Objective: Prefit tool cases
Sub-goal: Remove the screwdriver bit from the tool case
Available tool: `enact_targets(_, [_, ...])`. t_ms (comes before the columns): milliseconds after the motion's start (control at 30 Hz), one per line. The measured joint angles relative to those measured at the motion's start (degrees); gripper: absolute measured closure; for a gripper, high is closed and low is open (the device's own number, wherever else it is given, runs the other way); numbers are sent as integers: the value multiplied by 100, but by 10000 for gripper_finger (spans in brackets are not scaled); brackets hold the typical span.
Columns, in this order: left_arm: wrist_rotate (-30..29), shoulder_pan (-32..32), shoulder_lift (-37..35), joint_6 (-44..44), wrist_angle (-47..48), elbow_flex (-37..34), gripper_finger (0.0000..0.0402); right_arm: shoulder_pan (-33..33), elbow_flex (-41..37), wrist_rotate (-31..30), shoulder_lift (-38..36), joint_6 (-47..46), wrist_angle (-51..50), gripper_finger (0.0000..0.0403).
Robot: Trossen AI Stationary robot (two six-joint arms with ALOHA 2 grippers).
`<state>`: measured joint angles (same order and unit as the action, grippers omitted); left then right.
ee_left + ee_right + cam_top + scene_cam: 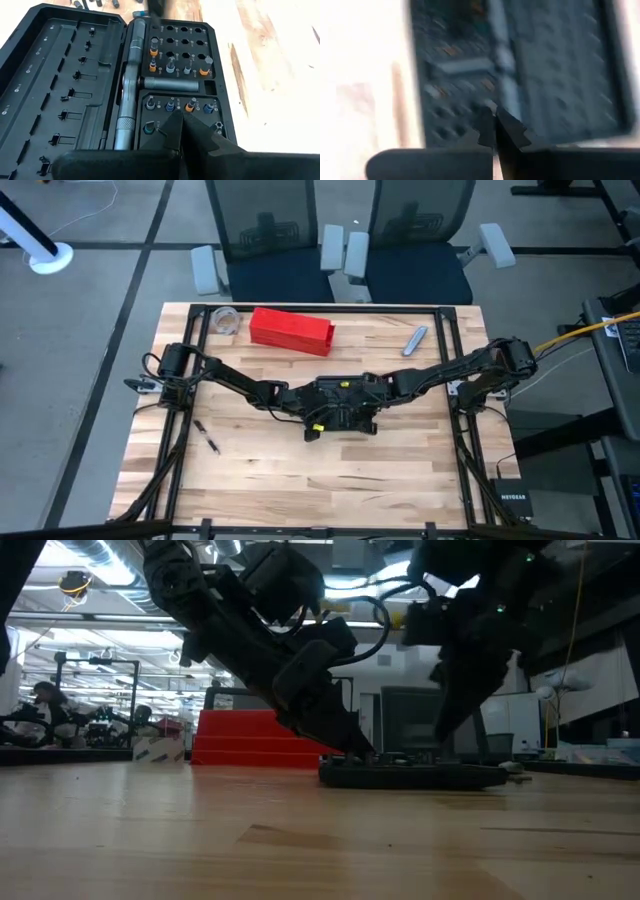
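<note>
The black tool case [340, 418] lies open and flat at the table's middle. In the left wrist view one half [60, 85] shows empty clip slots. The other half [180, 65] is gridded with bit sockets, some holding bits. A silver ratchet handle [131, 85] lies along the hinge. My left gripper [175, 116] is shut, its tips low over the nearer bit block [182, 122]. In the low view it slants down to the case's top [362, 754]. My right gripper [494, 117] is shut and stands over the case; its view is blurred. My left gripper comes slanting down from the table's left, its shut fingertips [172, 125] at the bit row of the case's socket half [167, 106]. The fingers themselves hide the spot, so I cannot tell whether they touch it. The case lies flat on the table.
A longer red box [290, 330] and a clear round container [227, 320] stand near the far edge. A silver tool [415, 340] lies far right, and a dark pen lies near left. Bare wood [330, 480] lies toward the near edge. Chairs stand beyond the table.
</note>
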<state>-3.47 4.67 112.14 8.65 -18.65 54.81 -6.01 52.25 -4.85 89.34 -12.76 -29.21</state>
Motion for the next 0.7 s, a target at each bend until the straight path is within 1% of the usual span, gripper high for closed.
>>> enact_targets(100, [-37, 26, 0, 7, 3, 0, 402, 246, -26, -493, -534, -72, -738, 401])
enact_targets(200, [-32, 26, 0, 25, 0, 0, 401, 580, -211, -1023, -1134, -247, -1330, 401])
enact_targets(267, [-34, 26, 0, 19, 2, 0, 401, 884, -481, -1092, -1509, -490, -1482, 401])
enact_targets(367, [-28, 26, 0, 17, 2, 0, 401, 1385, -971, -675, -1932, -815, -1321, 401])
enact_targets(433, [-30, 26, 0, 23, 2, 0, 401, 1619, -1255, -360, -2038, -1007, -1143, 394])
enact_targets(500, [-20, 26, 0, 28, 1, 0, 401, 1796, -1471, -244, -2062, -1232, -940, 381])
enact_targets(600, [-15, 26, 0, 37, 0, 0, 402, 2016, -1659, 38, -2007, -1392, -614, 348])
enact_targets(700, [-15, 26, 0, 43, 2, 0, 401, 2115, -1703, 309, -1958, -1367, -357, 303])
